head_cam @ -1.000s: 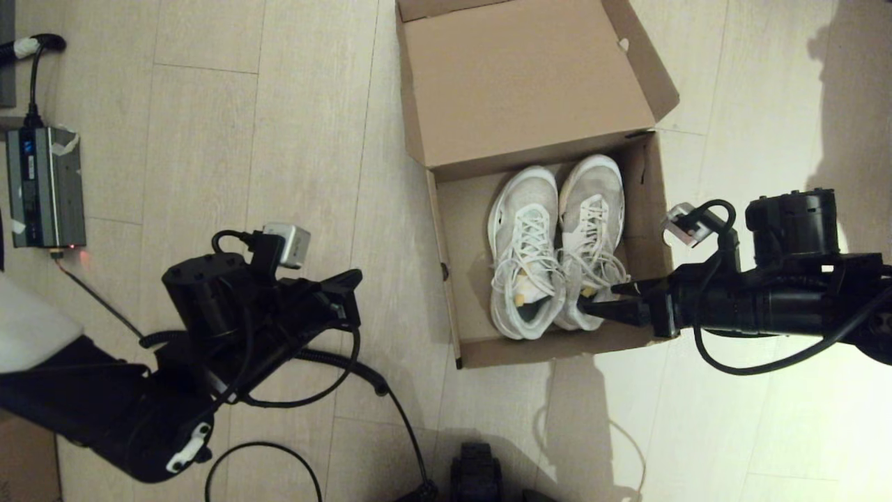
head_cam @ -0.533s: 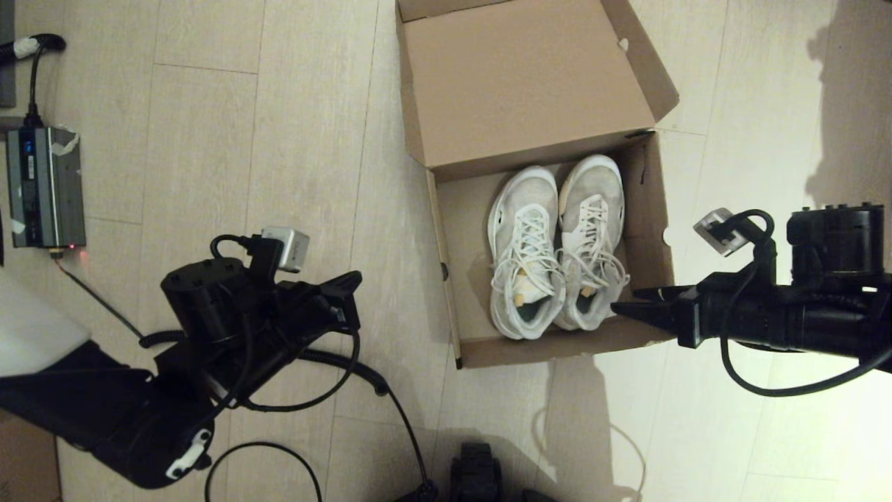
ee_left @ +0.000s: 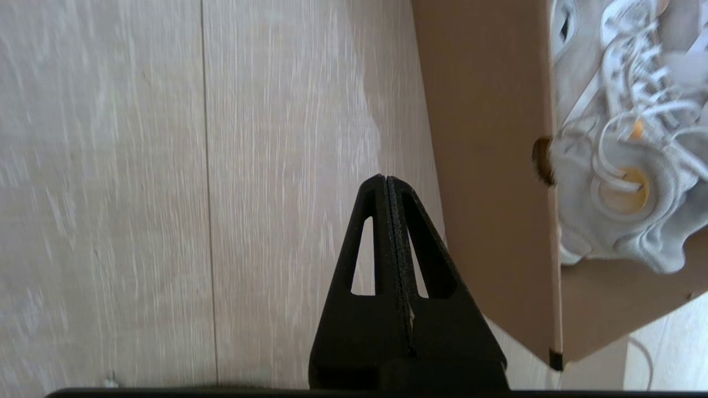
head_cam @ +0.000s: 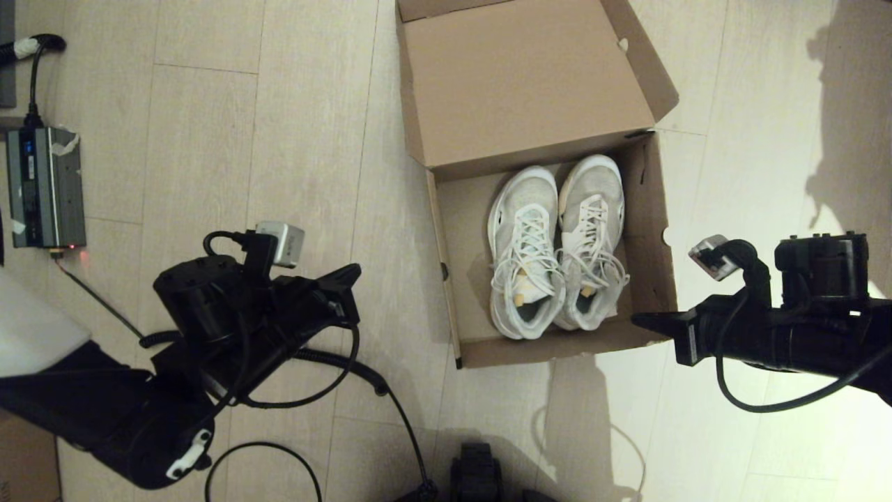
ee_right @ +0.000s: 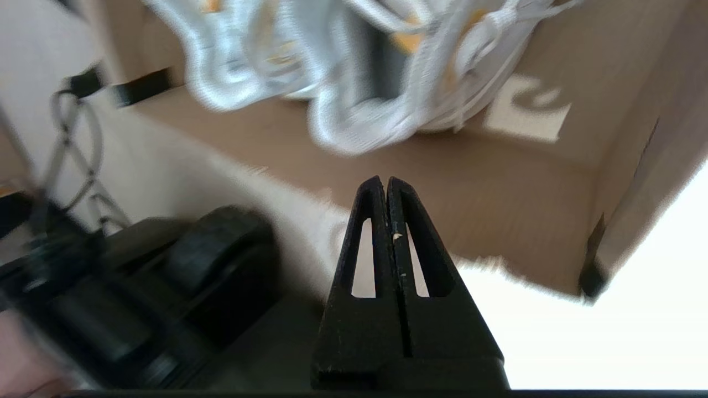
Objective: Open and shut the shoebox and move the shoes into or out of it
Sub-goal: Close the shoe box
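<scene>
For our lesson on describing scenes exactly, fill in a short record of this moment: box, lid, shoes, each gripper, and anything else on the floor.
shoebox: brown cardboard, on the wooden floor
lid: open, folded back away from the robot
shoes: white lace-up pair, side by side inside the box, toes toward the lid
right gripper: shut, empty, fingertips over the box's near right corner
left gripper: shut, empty, left of the box
other: grey power unit at far left
</scene>
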Controlling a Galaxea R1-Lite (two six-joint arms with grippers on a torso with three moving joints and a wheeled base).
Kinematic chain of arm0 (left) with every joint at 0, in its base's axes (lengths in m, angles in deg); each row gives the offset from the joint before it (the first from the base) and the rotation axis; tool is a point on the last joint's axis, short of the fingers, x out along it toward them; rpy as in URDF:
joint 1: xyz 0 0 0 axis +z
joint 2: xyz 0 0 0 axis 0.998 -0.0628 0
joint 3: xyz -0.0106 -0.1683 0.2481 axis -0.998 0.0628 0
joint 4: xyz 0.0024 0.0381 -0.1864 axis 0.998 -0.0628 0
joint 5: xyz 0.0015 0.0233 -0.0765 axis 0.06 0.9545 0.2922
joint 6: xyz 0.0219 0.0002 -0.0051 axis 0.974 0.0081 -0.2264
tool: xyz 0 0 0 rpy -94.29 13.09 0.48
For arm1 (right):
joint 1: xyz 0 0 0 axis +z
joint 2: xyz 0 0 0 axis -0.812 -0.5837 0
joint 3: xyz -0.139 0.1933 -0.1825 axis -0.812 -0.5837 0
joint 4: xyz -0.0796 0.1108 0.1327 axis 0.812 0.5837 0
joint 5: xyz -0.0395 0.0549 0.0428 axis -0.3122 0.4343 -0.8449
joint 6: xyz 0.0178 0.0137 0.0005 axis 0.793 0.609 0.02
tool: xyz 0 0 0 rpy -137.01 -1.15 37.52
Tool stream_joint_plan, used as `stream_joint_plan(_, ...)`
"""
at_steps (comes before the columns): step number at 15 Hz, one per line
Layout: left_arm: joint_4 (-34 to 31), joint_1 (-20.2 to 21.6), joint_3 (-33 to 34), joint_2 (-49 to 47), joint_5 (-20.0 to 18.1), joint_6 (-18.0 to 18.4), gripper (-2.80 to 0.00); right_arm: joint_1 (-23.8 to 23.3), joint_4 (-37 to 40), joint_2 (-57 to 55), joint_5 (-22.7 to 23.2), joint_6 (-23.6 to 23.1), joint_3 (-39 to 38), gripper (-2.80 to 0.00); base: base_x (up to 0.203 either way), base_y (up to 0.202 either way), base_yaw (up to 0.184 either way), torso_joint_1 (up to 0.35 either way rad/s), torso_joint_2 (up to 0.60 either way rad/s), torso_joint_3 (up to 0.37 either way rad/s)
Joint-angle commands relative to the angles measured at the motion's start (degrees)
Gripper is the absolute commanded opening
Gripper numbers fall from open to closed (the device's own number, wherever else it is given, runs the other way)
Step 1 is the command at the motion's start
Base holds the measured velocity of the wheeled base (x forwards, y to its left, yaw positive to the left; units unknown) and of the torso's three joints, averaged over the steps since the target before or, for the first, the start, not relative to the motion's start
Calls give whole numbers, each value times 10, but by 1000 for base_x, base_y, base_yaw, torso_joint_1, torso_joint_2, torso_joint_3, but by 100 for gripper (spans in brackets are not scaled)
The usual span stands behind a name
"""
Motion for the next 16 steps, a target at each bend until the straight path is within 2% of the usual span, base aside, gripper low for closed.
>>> stream_joint_plan(1,7,4,2,2,0,0,-280,0,-52,-62,-6,-1,-2,-280,0,0,0,0,0,0)
stream_joint_plan(4,8,13,8,-2,-1,-1,-280,0,-130,-112,-71,-24,10,-280,0,0,0,0,0,0)
stream_joint_plan(9,8,13,7,-7,-1,-1,-280,5,-132,-98,-128,-73,6,-280,0,0,0,0,0,0)
stream_joint_plan(13,9,13,7,-6,-1,-1,-280,32,-133,-88,-160,-112,-68,-280,0,0,0,0,0,0)
stream_joint_plan(16,10,23,7,-2,-1,-2,-280,50,-134,-90,-166,-114,-105,-280,0,0,0,0,0,0)
